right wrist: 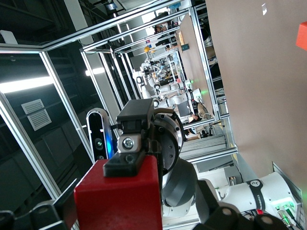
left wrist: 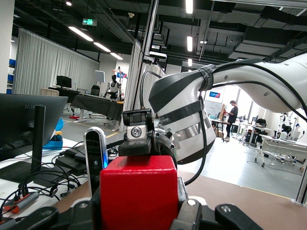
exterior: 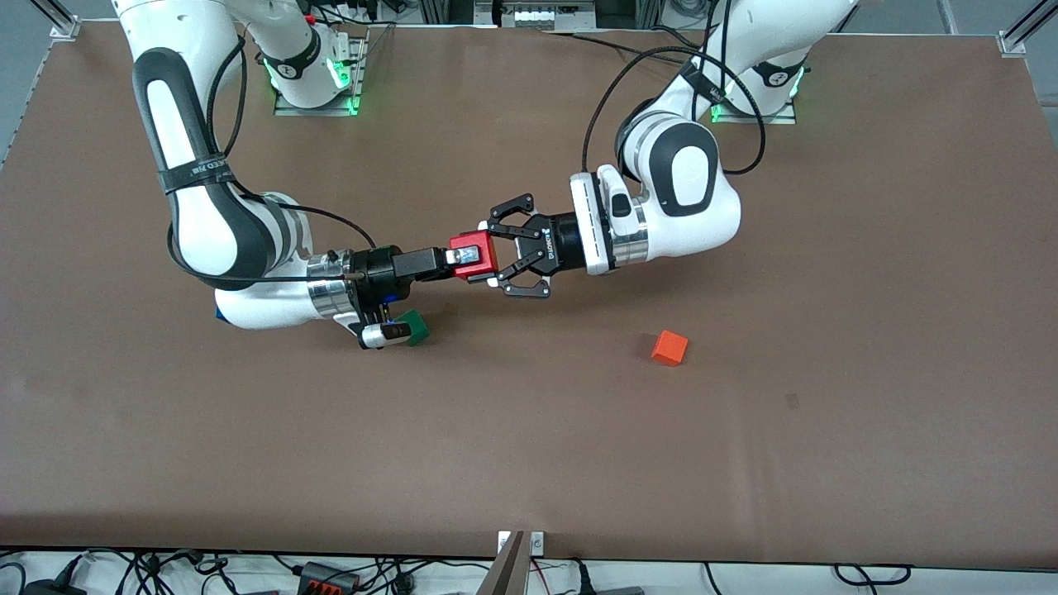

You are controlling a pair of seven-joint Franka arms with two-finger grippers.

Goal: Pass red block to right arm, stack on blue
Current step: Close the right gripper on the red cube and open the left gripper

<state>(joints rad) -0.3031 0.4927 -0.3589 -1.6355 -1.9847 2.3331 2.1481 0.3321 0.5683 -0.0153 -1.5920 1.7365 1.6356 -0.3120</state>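
Both arms meet in the air above the middle of the brown tabletop (exterior: 826,463), with the red block (exterior: 474,254) between the two grippers. The left gripper (exterior: 496,252), coming from the arm based at the top right of the front view, has its black fingers clenched on the red block, gripping it on two opposed faces. The right gripper (exterior: 450,258), coming from the arm based at the top left, lies level and faces the left one; its jaws are released at full spread, one finger (exterior: 426,260) touching or just short of the block's face and the other finger (exterior: 387,335) hanging lower, over the green cube (exterior: 415,327). The left wrist view shows the red block (left wrist: 139,191) filling the foreground with the right gripper's finger (left wrist: 138,132) just above its upper edge. The right wrist view shows the block (right wrist: 117,199) with a black finger pad (right wrist: 125,163) of the left gripper lying against its top face. The green cube rests on the tabletop, toward the right arm's end and partly covered by the gripper finger. An orange cube (exterior: 669,348) sits on the tabletop toward the left arm's end, nearer the front edge than the grippers, well apart from the green cube. The blue cube cannot be made out with certainty.
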